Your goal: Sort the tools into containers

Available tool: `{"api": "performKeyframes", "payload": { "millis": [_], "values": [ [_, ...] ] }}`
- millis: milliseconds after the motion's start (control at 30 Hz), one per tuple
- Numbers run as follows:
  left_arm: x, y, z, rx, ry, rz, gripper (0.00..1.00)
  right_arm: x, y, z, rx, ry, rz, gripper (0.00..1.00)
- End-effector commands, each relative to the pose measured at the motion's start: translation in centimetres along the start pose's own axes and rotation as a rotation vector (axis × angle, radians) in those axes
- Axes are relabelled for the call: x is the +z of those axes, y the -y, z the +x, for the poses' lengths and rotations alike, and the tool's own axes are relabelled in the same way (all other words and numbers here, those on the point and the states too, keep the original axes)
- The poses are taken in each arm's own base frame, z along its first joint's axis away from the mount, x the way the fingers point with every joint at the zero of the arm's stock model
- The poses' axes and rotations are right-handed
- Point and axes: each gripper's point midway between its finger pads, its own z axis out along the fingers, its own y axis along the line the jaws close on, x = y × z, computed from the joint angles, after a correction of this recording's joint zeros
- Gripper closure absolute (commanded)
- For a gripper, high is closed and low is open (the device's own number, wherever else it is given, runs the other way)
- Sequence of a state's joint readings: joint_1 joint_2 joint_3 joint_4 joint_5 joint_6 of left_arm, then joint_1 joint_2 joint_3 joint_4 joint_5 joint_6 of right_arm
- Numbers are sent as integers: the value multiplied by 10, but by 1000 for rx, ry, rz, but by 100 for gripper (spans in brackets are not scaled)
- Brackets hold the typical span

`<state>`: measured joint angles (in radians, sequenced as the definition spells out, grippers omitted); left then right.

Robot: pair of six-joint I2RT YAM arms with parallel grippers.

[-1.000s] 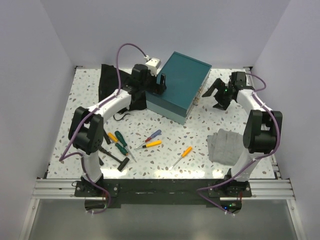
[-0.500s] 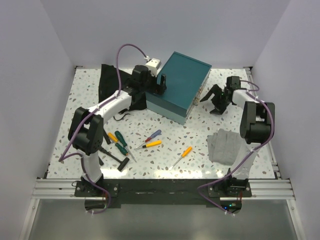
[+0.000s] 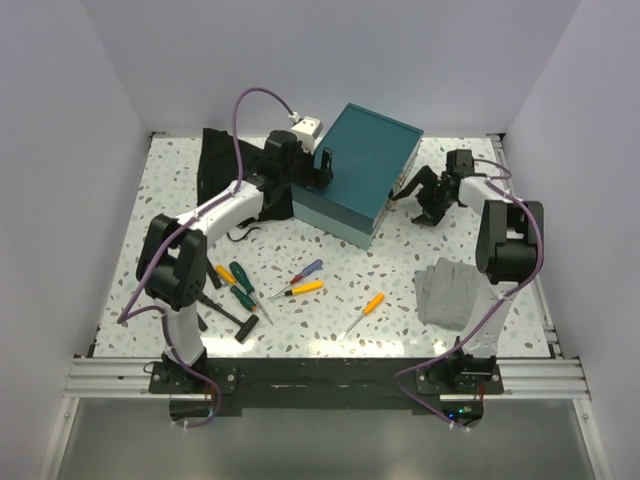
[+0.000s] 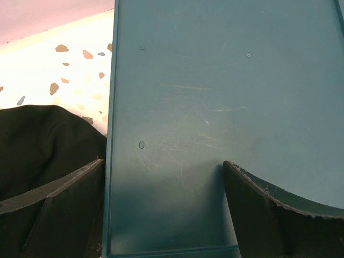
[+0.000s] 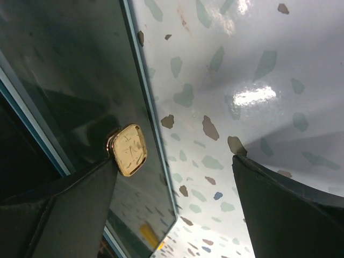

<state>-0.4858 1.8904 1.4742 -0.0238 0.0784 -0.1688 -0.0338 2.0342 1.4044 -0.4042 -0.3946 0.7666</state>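
Opening the teal case (image 3: pixel 360 168): both hands are on station and no tool is sorted yet.

I have the left hand (image 3: pixel 322 168) spread wide and empty. It straddles the case's left edge, one finger over the lid and the other over the black bag (image 3: pixel 222 170) beside it. My right hand (image 3: pixel 420 196) is also released and holds nothing; it sits low at the case's right side, with a brass piece (image 5: pixel 129 150) just by one finger. The lid looks shut. The screwdrivers (image 3: pixel 305 288) and the hammer (image 3: pixel 236 322) lie loose on the counter (image 3: pixel 330 240), well apart from both hands. As I judge it, the next move is to grip that brass piece and pull the case's right side open while the left hand steadies the case.
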Motion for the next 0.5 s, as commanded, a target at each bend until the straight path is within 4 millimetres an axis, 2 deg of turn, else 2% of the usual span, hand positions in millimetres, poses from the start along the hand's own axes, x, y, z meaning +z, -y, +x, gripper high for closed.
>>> {"api": "performKeyframes", "payload": {
  "millis": [0,167,467],
  "values": [
    [6,-1,19,19,-59,-17,5,-2,21,-12,17,78,185,13],
    [4,-3,17,21,-56,-24,5,-25,64,-9,19,100,404,18],
    [3,-6,17,28,-55,-39,5,-66,112,-11,111,125,466,19]
  ]
}}
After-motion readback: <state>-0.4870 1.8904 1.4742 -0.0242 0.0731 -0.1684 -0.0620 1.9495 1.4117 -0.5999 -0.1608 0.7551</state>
